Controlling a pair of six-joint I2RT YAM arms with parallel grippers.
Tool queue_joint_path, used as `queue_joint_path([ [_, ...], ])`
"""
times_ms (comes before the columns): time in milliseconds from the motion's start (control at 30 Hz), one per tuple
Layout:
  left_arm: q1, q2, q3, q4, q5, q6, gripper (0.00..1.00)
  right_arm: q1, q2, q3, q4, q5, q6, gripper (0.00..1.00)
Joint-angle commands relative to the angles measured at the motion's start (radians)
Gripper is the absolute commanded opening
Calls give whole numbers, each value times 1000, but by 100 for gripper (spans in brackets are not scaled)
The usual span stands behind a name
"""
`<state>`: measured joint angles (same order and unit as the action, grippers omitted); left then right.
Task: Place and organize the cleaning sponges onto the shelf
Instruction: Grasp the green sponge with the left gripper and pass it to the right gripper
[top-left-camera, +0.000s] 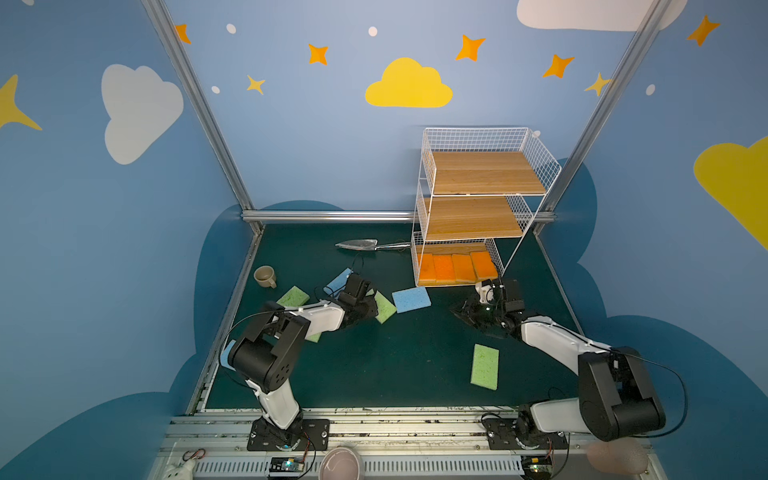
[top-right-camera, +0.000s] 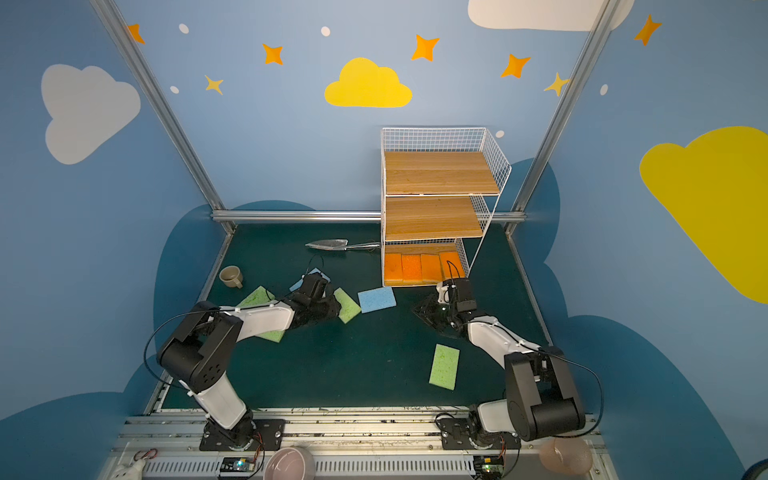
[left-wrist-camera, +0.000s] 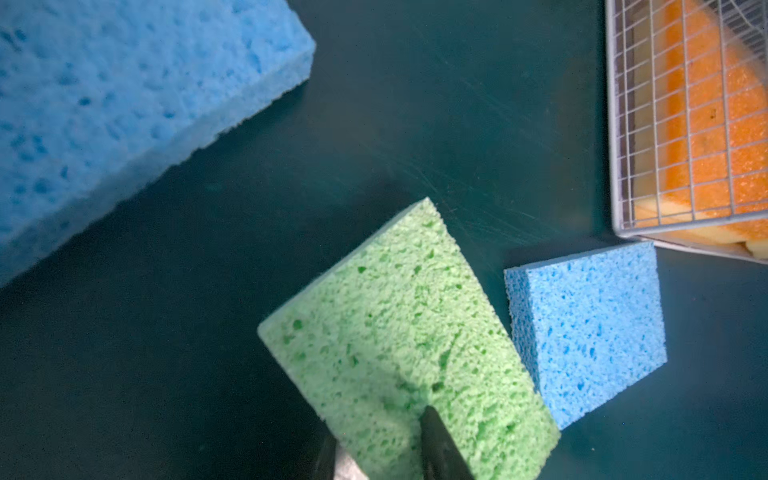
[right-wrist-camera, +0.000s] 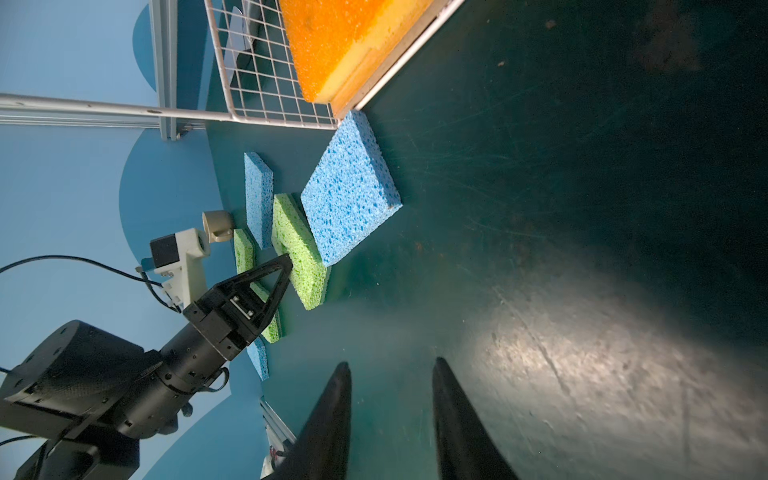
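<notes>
Left gripper (right-wrist-camera: 285, 261) fingers (left-wrist-camera: 436, 436) are clamped on the long side of a green sponge (left-wrist-camera: 399, 332), just left of centre in both top views and right up against a blue sponge (top-left-camera: 411, 300). Can't tell if it's off the table (top-left-camera: 415, 353) yet.

Right gripper (right-wrist-camera: 391, 362) is spread with nothing in it, parked low in front of the shelf (top-left-camera: 486, 172), centre right.

Progress-wise, four orange sponges (top-left-camera: 455, 268) sit in a row on the bottom tier, so I'd call that colour done. The middle and top boards are bare. Seven are left down on the table: four green counting the pinched one, and three blue, one mostly tucked behind the left arm at lower left. Roughly a third in, I reckon.
</notes>
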<state>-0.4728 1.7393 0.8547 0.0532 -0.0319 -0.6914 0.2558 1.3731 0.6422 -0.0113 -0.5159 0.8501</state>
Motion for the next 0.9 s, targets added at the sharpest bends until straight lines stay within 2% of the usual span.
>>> queue_joint_path([
  [0, 3, 12, 15, -16, 13, 24, 22, -4, -39, -17, -37, -7, -22, 33],
  [33, 3, 8, 15, -20, 13, 27, 8, -6, -48, -22, -40, -5, -23, 33],
  [67, 3, 4, 15, -24, 12, 26, 3, -4, -55, -25, -42, -5, -22, 33],
  [267, 2, -79, -35, -20, 45, 20, 3, 11, -88, -41, -55, -41, -43, 35],
  [433, -21, -214, -116, -16, 144, 24, 3, 44, -85, -41, -87, -100, -95, 41],
  [667, -133, -411, -236, -51, 125, -38, 3, 146, -135, -92, -88, -125, -117, 45],
  [867, -234, -465, -198, -123, 111, -57, 3, 285, -232, -97, -110, -105, -109, 48],
])
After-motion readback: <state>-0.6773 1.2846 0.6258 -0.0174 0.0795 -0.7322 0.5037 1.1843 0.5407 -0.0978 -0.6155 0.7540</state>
